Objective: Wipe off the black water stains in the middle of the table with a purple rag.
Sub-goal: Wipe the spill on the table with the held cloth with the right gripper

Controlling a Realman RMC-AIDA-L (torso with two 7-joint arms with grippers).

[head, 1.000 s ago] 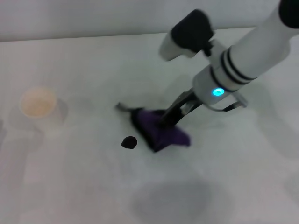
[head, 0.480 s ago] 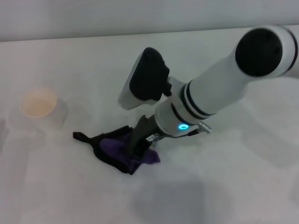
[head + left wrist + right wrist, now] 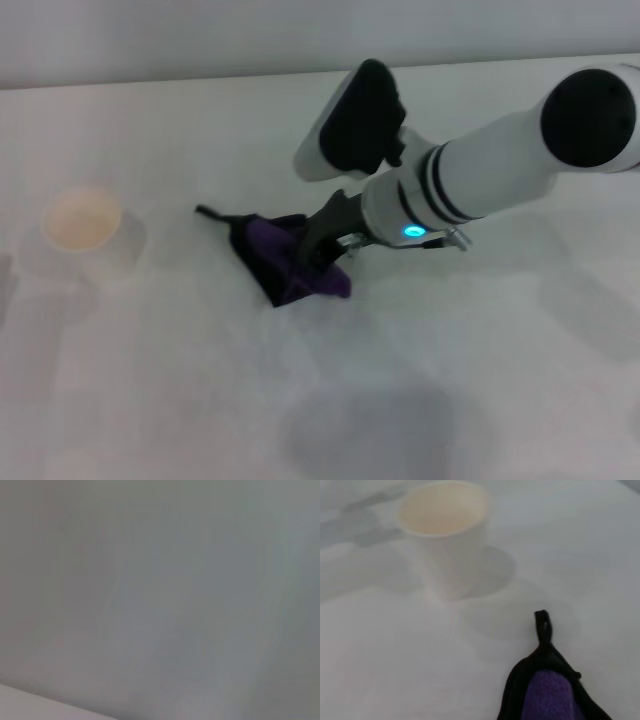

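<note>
The right gripper [image 3: 322,250] has dragged the purple rag [image 3: 285,258] back up-table.

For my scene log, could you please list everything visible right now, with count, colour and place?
Purple rag: one, purple with black edging, middle of the table, under the right gripper.
Paper cup: one, white, upright, on the robot's left side of the table.
Table: one, plain white.
Black water stains: none visible.
Right gripper: one, dark, pressed into the rag.
Right arm: one, white with black bands, reaching in from the right.
Left gripper: not in view.
</note>
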